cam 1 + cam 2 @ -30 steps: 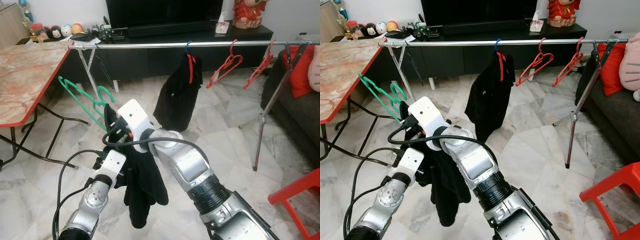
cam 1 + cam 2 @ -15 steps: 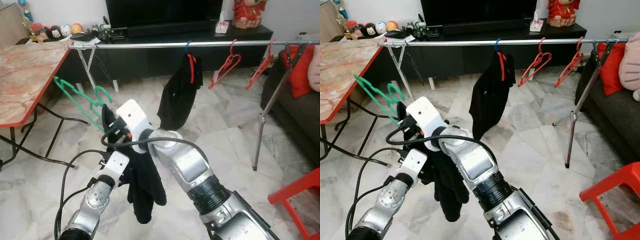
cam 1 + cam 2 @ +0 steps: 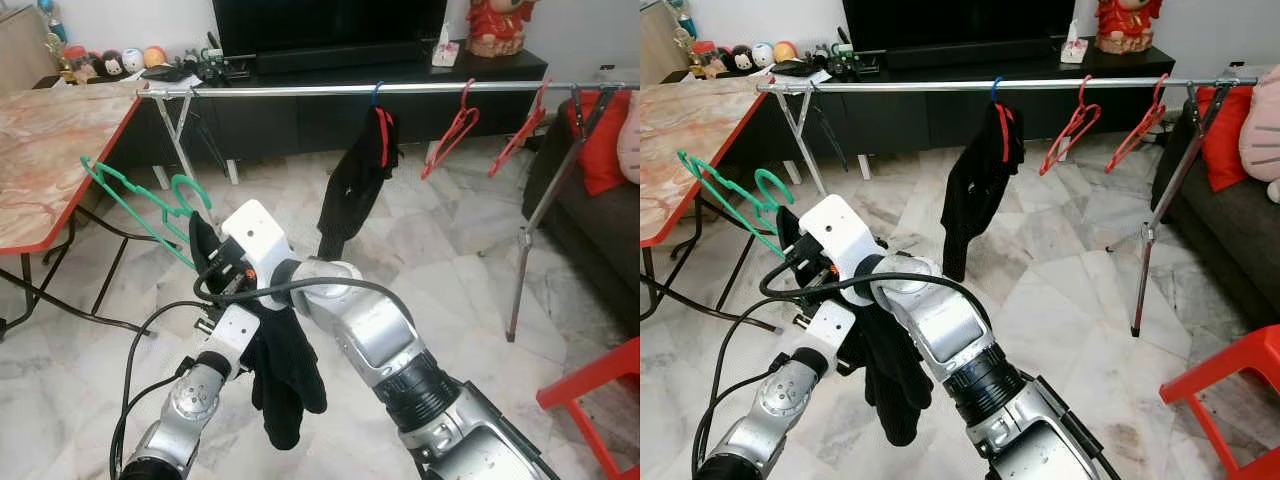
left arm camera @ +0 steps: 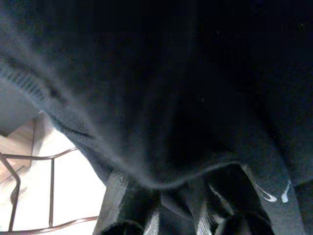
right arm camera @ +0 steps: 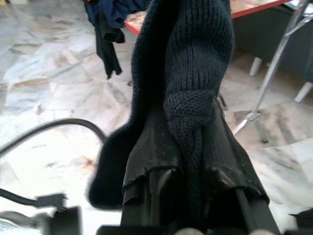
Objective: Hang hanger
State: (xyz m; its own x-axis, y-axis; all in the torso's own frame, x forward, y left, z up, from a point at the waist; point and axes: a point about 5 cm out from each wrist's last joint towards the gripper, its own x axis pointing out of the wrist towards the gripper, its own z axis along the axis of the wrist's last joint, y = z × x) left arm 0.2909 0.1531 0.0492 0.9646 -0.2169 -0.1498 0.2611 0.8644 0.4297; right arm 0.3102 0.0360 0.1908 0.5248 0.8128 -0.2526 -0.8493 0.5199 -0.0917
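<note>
A marble floor (image 3: 450, 260) spreads underfoot, and across the top runs the long metal clothes rail (image 3: 400, 88) on its folding stand, with a black TV cabinet (image 3: 330, 70) behind it at twelve o'clock and a marble-topped table (image 3: 50, 150) with a red edge out at ten o'clock. On the rail hangs a black garment (image 3: 355, 190) on a blue-hooked hanger, then two bare red hangers (image 3: 452, 130) toward two o'clock. Centre frame, both silver arms meet: the right gripper (image 5: 190, 161) is clamped onto a black knit sweater (image 3: 280, 360), its fingers buried in the wool in the right wrist view, where the ribbed knit shows plainly. The left gripper (image 3: 215, 335) sits just under the same cloth; the left wrist view is nearly all dark fabric, and whether its fingers are closed I cannot tell. The green hanger (image 3: 140, 200) pokes out of the sweater toward ten o'clock, well short of the rail. No writing is readable.
</note>
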